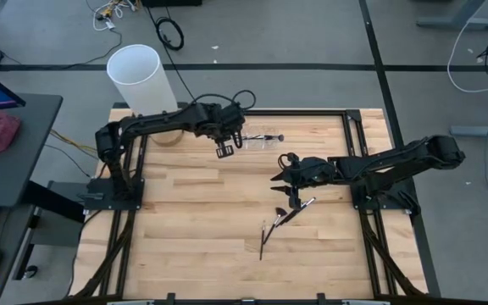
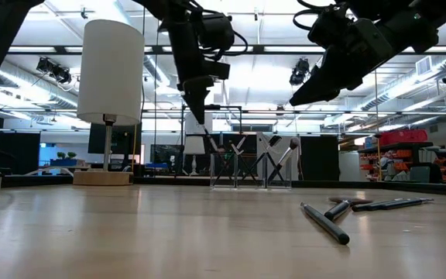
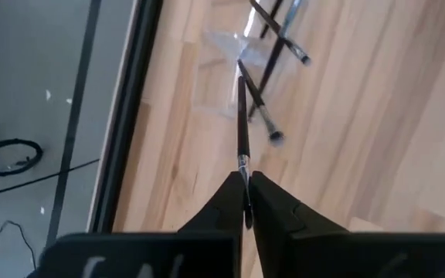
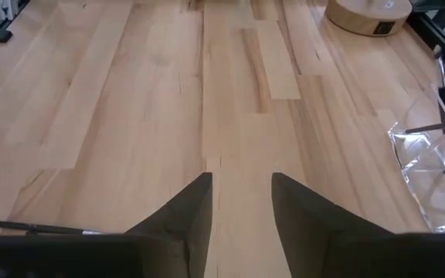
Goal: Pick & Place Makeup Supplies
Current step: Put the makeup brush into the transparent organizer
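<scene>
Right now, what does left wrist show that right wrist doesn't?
Left wrist only: the left gripper, jaws shut on a thin makeup brush above the clear holder.
Right wrist only: the right gripper, jaws open and empty, and the round wooden base.
Both: the wooden table and that holder with brushes in it.

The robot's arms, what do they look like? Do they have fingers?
Both arms are black, built from long jointed segments bolted to black frames at the table's edges. Thin black cables loop along the left arm's top. The left pincer and the right pincer each end in two flat, dark, wedge-shaped fingers that taper to narrow tips. No markings are readable.
</scene>
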`<state>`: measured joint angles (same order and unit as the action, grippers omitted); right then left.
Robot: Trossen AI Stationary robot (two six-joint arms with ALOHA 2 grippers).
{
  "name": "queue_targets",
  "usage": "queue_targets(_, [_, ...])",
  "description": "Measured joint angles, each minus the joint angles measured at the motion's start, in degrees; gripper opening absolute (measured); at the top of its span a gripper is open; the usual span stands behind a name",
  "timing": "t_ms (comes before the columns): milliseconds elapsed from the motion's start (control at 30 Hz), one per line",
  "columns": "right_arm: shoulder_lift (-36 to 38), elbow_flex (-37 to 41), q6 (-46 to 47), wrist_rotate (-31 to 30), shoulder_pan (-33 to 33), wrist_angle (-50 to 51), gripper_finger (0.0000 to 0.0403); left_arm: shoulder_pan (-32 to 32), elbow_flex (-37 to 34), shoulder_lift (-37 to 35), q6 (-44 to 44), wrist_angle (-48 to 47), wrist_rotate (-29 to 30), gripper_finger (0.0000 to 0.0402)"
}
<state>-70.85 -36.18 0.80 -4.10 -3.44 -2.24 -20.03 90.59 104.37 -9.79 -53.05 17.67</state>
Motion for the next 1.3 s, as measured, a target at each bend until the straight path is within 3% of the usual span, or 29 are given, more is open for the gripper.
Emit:
queue_targets(233, [0.0,0.0,0.0,0.0,0.0,-0.3,0.0139,-0.1,0.0,0.0,-3.5,3.5,0.5,0.0083])
queue_targets(467, [0.0,0.0,0.0,0.0,0.0,-0.3,0.0139,0.9,0.0,-0.1,-1.3,4.8,1.9,0.014])
queue_targets(567, [0.0,0.0,-0.1,0.0,0.0,-0.3,0.0139,2.3,0.0,-0.1,-1.0,4.8,1.5,0.0145])
queue_targets(833, [0.0,0.0,0.2,3.1,0.0,0.6,0.0139,9.3,0.0,-3.6,3.8,-1.6,13.7,0.0121])
queue_targets(1000, [0.0,0.0,0.2,6.4,-0.6,0.8,0.0139,16.5,-2.1,-7.7,10.2,-3.5,15.4,0.0109])
queue_targets(1100, [-0.3,0.0,0.2,6.6,-1.9,0.9,0.0139,21.7,-7.3,-9.8,10.4,0.7,15.2,0.0106])
queue_targets(1300, [-2.8,0.0,-4.3,6.7,-4.7,-0.5,0.0139,32.3,-25.3,-13.6,10.6,26.0,14.5,0.0106])
